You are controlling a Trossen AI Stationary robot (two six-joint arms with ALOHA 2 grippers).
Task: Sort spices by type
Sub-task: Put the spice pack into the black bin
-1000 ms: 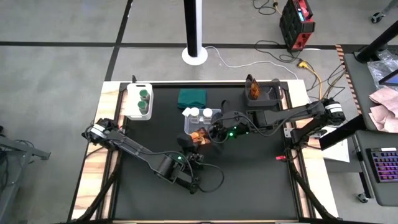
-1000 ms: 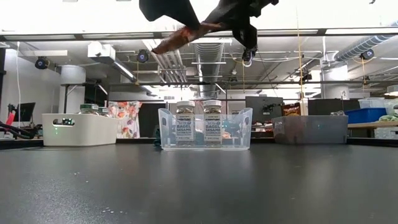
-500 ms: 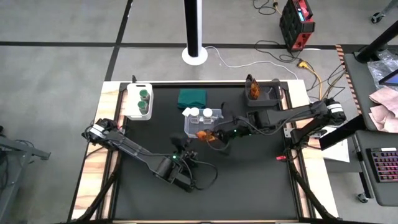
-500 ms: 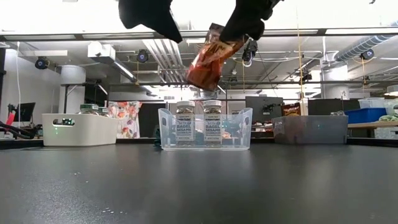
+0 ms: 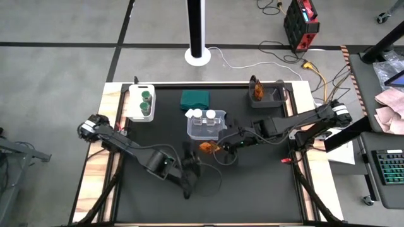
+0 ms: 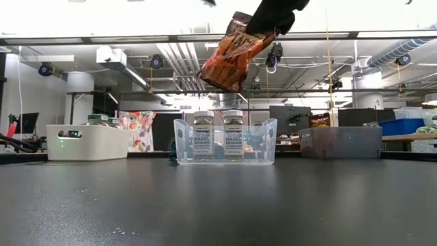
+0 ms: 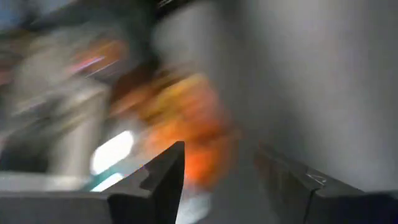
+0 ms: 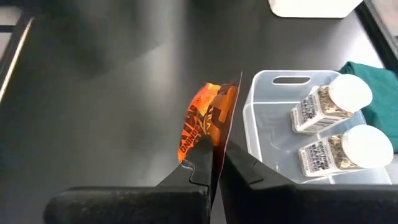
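Observation:
My right gripper [image 5: 221,146] is shut on an orange-red spice packet [image 5: 208,147], held in the air just near of the clear bin [image 5: 205,129]. In the low view the packet [image 6: 229,60] hangs high above the bin. My left gripper [image 5: 192,157] stands open, near and left of the packet, touching nothing; in its blurred wrist view the fingers [image 7: 168,177] are spread with the packet [image 7: 186,124] beyond them. White-lidded jars [image 5: 201,115] stand in the clear bin. Green-lidded jars [image 5: 146,98] stand in a white bin [image 5: 140,112]. A second packet [image 5: 256,90] leans in a grey bin [image 5: 273,99]. My right gripper pinches the packet between its two fingers at one edge [image 8: 219,134], near a corner. The fingers come from the table's right, slanting down. The packet is lifted clear and hangs tilted below and in front of the fingers [image 6: 229,60].
A dark green folded cloth [image 5: 194,99] lies on the black mat far of the clear bin [image 8: 273,93]. The wide near part of the mat [image 5: 252,183] is bare. A white post base [image 5: 197,55] stands beyond the table's far edge.
My left gripper has drawn away from the packet toward the near-left and out of the low view. The packet, first stretched nearly level between both grippers, has swung down and now hangs tilted from my right gripper alone, which has shifted slightly toward the near edge.

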